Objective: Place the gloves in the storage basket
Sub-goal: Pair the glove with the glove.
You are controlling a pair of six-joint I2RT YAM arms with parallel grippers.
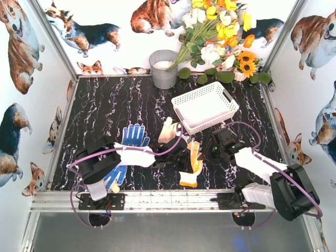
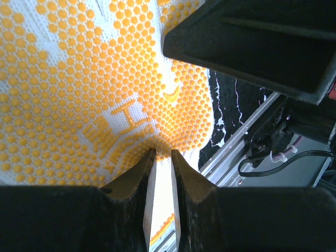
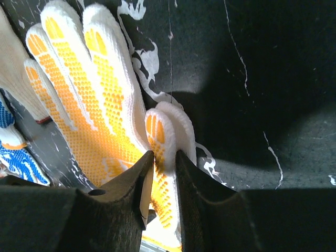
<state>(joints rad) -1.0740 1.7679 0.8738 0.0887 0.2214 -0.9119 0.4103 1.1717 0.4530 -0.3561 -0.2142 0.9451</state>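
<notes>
- Overhead, you see the yellow glove [image 1: 192, 167] lying on the black marbled tabletop [image 1: 115, 105] between the two arms. Its fingers point away from the bases and its orange cuff is nearest the front rail.
- Your left end effector [image 2: 163, 152] has its jaws almost together, clamped on a pucker of dotted fabric. The glove fills most of the left wrist view, so its outline is cut off there.
- Your right end effector [image 3: 164, 153] straddles the glove's thumb with only a narrow gap. You cannot tell whether the jaws press the thumb or merely flank it.
- From above, both sets of tips are dark against the dark tabletop and hard to separate.
- The storage basket [image 1: 215, 122] sits beyond the arms, set at an angle, apart from the yellow glove.
- A cream glove [image 1: 168, 128] lies just beside the basket's near left corner.
- One blue glove [image 1: 135, 135] lies left of the cream one. A second blue glove [image 1: 116, 176] is mostly hidden under the left arm.
- A grey bucket [image 1: 164, 68] and flowers [image 1: 220, 31] stand at the back wall.
</notes>
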